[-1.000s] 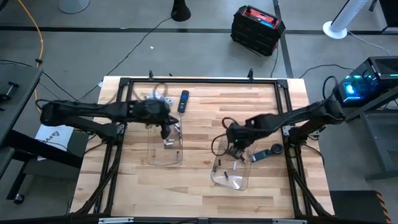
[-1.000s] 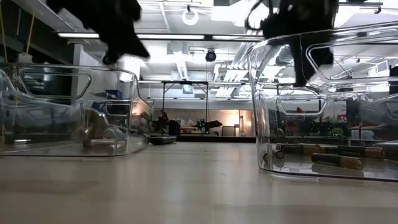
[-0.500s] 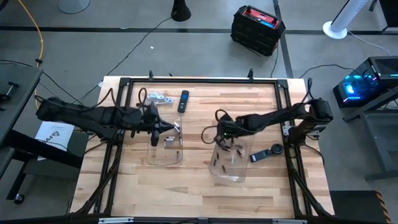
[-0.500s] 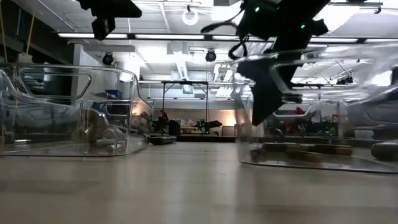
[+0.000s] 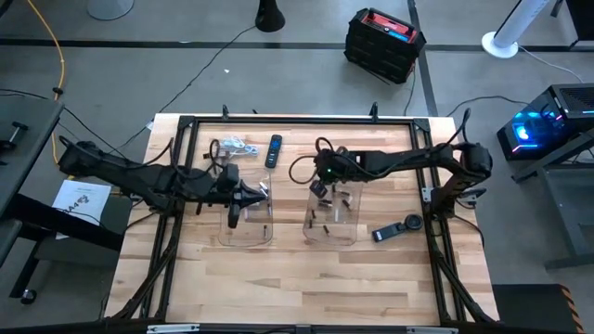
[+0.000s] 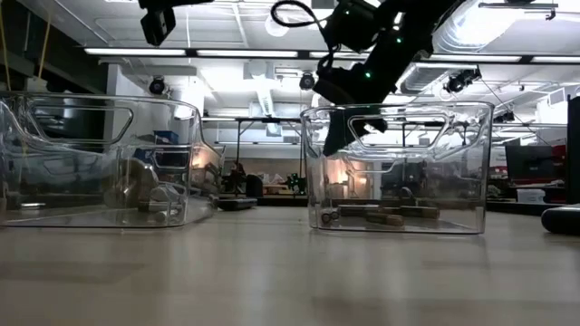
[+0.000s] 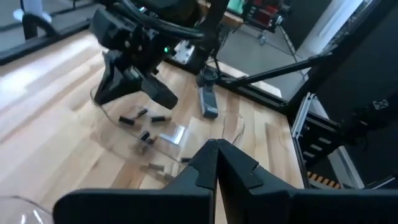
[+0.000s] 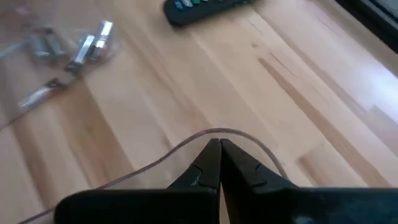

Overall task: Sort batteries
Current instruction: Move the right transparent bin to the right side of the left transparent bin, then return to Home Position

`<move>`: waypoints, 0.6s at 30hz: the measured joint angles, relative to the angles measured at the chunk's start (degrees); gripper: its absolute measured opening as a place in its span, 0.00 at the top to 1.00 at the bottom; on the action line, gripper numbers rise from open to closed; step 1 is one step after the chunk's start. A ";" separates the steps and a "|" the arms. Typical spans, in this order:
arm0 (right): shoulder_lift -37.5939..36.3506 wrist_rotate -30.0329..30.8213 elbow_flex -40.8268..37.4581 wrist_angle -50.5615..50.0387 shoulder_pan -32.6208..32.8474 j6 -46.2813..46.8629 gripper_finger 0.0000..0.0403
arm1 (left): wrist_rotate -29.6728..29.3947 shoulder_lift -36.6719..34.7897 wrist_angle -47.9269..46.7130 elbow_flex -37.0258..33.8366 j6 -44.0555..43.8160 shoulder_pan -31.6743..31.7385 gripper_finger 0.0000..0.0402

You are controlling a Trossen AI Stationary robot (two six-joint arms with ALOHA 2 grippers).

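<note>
Two clear trays stand flat on the wooden table. The left tray point(image 5: 247, 221) holds silvery batteries point(image 5: 257, 210), which the right wrist view shows as silvery batteries point(image 8: 84, 45). The right tray point(image 5: 332, 215) holds dark batteries point(image 5: 336, 206), lying on its floor as dark batteries point(image 6: 381, 215) in the low view. My left gripper point(image 5: 243, 195) hovers shut above the left tray and holds nothing. My right gripper point(image 5: 319, 186) is shut at the right tray's far-left corner. My right gripper point(image 8: 219, 149) pinches the right tray's thin clear rim point(image 8: 186, 142) at the far-left corner. Its fingers come from above, slanting in from the table's right. The low view shows a finger point(image 6: 337, 136) reaching down at the tray's wall. The tray stands flat on the table.
A dark remote point(image 5: 275, 151) and silvery clutter point(image 5: 236, 146) lie by the far edge behind the left tray. Another dark gadget point(image 5: 399, 229) lies right of the right tray. The black frame point(image 5: 297, 121) rims the table. Bare wood stretches along the near edge.
My right gripper moved toward the table's left and far edge and dragged the right tray with it. The tray slid from the near right to beside the left tray; it tipped on the way and stands flat now. My left gripper rose above the left tray.
</note>
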 joint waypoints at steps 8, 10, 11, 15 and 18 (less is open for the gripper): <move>-3.47 -4.47 4.30 -5.89 0.29 -2.38 1.00 | 1.12 -7.94 -1.66 -0.04 10.32 2.08 1.00; -6.35 -4.47 4.96 -7.32 0.89 -0.77 1.00 | 1.11 -9.26 -0.18 -0.53 11.46 3.48 1.00; -8.10 -4.49 5.11 -7.80 1.20 0.34 1.00 | 1.14 -9.68 3.11 -2.12 11.47 4.02 1.00; -16.38 -4.53 5.21 -9.21 2.41 4.71 1.00 | 3.60 -10.48 21.74 -13.57 10.27 4.74 1.00; -22.81 -4.57 5.28 -10.87 3.01 8.70 1.00 | 4.10 -10.90 36.75 -22.14 8.65 4.75 1.00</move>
